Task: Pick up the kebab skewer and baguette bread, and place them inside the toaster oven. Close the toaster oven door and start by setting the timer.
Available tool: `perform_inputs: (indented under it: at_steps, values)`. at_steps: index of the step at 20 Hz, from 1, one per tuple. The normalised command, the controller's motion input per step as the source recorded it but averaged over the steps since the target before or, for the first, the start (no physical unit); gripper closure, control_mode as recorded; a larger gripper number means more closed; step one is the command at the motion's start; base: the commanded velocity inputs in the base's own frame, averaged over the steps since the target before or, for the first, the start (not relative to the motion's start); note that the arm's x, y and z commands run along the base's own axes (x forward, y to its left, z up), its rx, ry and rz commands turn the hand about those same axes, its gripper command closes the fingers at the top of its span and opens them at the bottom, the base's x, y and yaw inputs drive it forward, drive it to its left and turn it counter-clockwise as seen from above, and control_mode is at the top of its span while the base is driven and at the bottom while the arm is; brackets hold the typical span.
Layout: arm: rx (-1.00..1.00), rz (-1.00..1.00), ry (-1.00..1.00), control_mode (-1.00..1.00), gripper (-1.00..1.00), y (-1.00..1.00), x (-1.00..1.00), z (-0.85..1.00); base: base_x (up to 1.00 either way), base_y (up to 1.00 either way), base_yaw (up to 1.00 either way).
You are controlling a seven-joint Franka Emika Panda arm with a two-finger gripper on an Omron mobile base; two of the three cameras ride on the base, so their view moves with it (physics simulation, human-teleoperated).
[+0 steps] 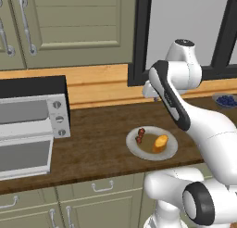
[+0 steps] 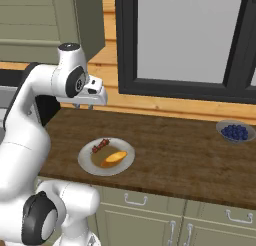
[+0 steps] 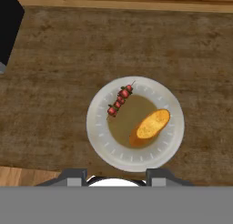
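My gripper [image 2: 83, 106] hovers high above plate [image 3: 102, 141], jaws apart, empty. Step: first pick, kebab skewer [image 3: 120, 99]. Next: descend, align fingers across stick, clear of baguette bread [image 3: 152, 124].

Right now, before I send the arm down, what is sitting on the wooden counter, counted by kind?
Silver-grey toaster oven with black top, door dropped open: 1
Round grey plate: 1
Dark red kebab skewer, on that plate: 1
Golden-orange baguette bread piece, on that plate: 1
Small bowl of dark blue berries: 1
Total: 5
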Motion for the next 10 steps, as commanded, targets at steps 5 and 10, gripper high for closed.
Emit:
perform_inputs:
  at_steps: [5,10]
  values:
    - [0.0,0.0,0.0,-1.0,-1.0,0.02,-0.48,-0.02,0.0,0.0,0.0]
    - [0.0,0.0,0.0,-1.0,-1.0,0.39,-0.64,-0.02,0.0,0.0,0.0]
